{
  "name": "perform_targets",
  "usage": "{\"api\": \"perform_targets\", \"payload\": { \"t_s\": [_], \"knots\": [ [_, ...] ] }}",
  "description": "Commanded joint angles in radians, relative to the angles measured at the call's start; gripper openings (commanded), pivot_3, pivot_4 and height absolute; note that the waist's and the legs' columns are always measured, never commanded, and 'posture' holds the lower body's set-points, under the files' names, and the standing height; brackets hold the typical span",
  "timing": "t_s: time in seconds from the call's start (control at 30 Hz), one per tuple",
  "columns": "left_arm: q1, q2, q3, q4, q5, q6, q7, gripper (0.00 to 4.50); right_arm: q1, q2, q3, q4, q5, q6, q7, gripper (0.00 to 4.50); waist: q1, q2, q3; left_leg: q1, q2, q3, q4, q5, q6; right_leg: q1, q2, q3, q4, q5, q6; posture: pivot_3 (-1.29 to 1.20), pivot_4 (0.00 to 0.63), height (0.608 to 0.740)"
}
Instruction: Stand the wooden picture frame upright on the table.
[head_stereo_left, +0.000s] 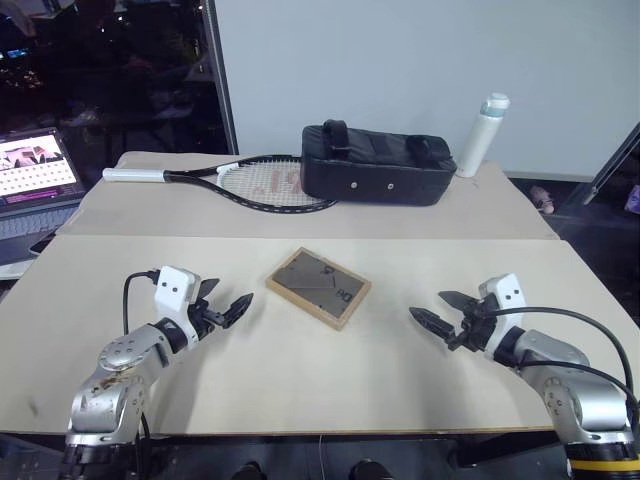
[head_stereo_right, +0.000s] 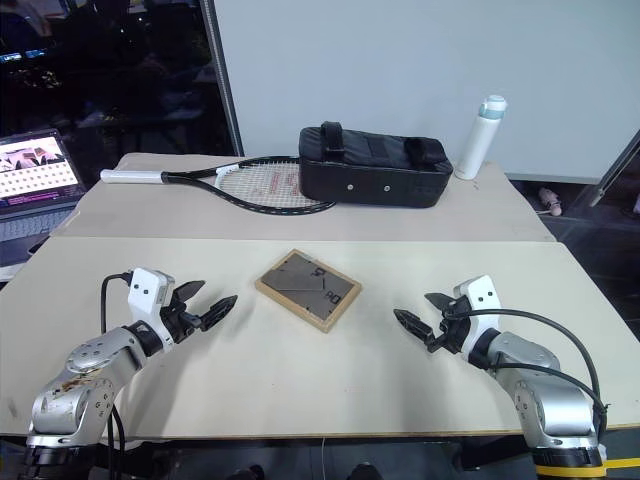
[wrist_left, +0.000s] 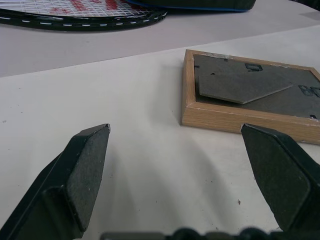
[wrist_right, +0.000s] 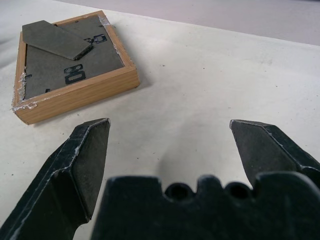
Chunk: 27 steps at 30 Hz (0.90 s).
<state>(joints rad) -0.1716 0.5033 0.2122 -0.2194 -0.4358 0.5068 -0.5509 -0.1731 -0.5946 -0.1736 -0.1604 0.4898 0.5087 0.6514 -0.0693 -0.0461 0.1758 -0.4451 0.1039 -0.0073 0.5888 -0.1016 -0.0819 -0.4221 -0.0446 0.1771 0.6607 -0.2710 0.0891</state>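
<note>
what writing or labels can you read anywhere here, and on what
Nothing here can be read for certain.
Racket: red marking on the strings, too blurred to read.
Laptop: screen shows rows of small tiles, too small to read.
Picture frame: dark back panel with metal clips, no text.
Black bag: no label to be seen.
White bottle: no print to be seen.

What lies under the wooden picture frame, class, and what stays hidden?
The wooden picture frame lies flat, back panel up, on the table. Its front faces down against the tabletop, so that side is covered and unseen.
</note>
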Motion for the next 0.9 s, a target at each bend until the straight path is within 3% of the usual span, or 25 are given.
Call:
{"api": "perform_targets", "payload": {
  "t_s": [0.03,0.17,0.27,0.43,0.5,0.73,0.9],
  "knots": [
    [0.022,0.058,0.03,-0.048,-0.081,0.075,-0.074,4.5,-0.045,-0.023,-0.005,0.025,-0.039,-0.065,0.021,4.22,0.0,0.0,0.0,0.0,0.0,0.0,0.0,0.0,0.0,0.0,0.0,0.0,0.0,0.0,0.0,0.0,0.15,0.721],
    [0.044,0.171,0.052,-0.08,-0.216,0.267,-0.17,3.72,-0.156,-0.045,0.052,0.15,-0.1,-0.119,0.08,3.24,-0.019,0.0,0.0,0.0,0.0,0.0,0.001,0.0,0.0,-0.001,0.0,0.0,0.001,0.0,0.0,0.0,0.15,0.721],
    [0.029,0.197,-0.003,-0.067,-0.197,0.303,-0.165,2.53,-0.281,-0.033,0.158,0.335,-0.214,-0.213,0.127,2.18,-0.027,0.0,0.0,0.001,0.0,0.0,0.001,0.0,0.0,0.0,0.0,0.0,0.001,-0.002,-0.003,0.0,0.15,0.721],
    [-0.072,0.137,-0.113,-0.052,-0.156,0.378,-0.071,0.64,-0.581,0.079,0.277,0.754,-0.364,-0.418,0.157,0.35,-0.03,-0.001,0.001,0.0,0.0,-0.001,0.002,0.0,0.0,0.0,0.0,-0.001,0.001,0.001,0.001,0.0,0.15,0.721],
    [-0.091,0.13,-0.19,-0.06,-0.127,0.389,-0.076,0.02,-0.696,0.149,0.289,0.952,-0.391,-0.493,0.151,0.0,-0.032,-0.001,0.001,-0.001,0.0,-0.002,0.001,0.0,0.0,0.0,0.0,-0.001,0.001,0.001,0.001,0.0,0.15,0.721],
    [-0.169,0.113,-0.287,0.053,-0.045,0.335,-0.111,0.02,-0.857,0.29,0.305,1.321,-0.473,-0.692,0.159,0.0,-0.027,-0.001,0.001,-0.001,-0.001,-0.004,-0.002,-0.001,0.001,0.001,0.0,-0.004,0.0,0.004,-0.007,0.0,0.15,0.721],
    [-0.24,0.085,-0.314,0.133,0.0,0.294,-0.121,0.02,-0.812,0.34,0.294,1.279,-0.424,-0.684,0.421,0.0,-0.032,0.0,0.001,-0.001,-0.001,-0.006,0.002,-0.001,0.001,0.003,0.001,-0.006,0.002,0.003,-0.003,0.0,0.15,0.721]
  ]
}}
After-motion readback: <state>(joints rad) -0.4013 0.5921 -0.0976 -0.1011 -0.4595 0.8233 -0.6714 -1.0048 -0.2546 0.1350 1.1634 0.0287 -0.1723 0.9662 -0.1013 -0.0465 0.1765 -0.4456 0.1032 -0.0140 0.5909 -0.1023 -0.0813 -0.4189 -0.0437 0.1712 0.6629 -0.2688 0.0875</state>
